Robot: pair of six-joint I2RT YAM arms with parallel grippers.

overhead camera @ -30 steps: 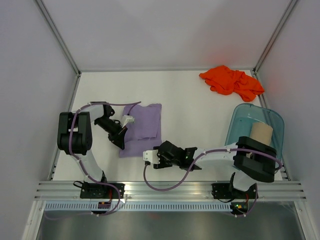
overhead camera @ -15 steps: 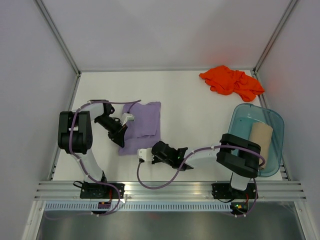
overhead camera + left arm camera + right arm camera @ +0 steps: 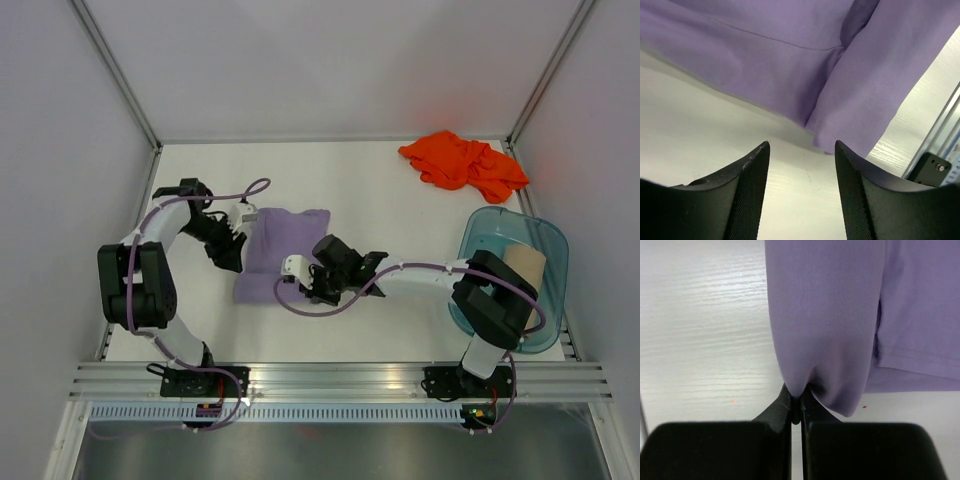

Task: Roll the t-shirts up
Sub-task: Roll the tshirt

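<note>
A folded lavender t-shirt [image 3: 282,250] lies left of the table's middle. My right gripper [image 3: 318,285] is shut on its near right edge, and in the right wrist view a pinch of lavender t-shirt [image 3: 825,325] sits between the closed fingers of the right gripper [image 3: 796,396]. My left gripper [image 3: 232,255] stands open at the shirt's left side; in the left wrist view the left gripper [image 3: 802,147] has bare table between its fingers and the lavender t-shirt [image 3: 805,55] lies just ahead. An orange t-shirt [image 3: 462,161] is crumpled at the far right. A rolled beige t-shirt [image 3: 524,265] rests in the tub.
A translucent teal tub [image 3: 490,236] stands at the right edge, partly under the right arm. Grey walls with aluminium posts close the table on three sides. An aluminium rail [image 3: 340,378] runs along the near edge by the arm bases.
The right gripper closed on the lavender shirt's near edge. The left gripper opened, let go and shifted to the shirt's left side.
</note>
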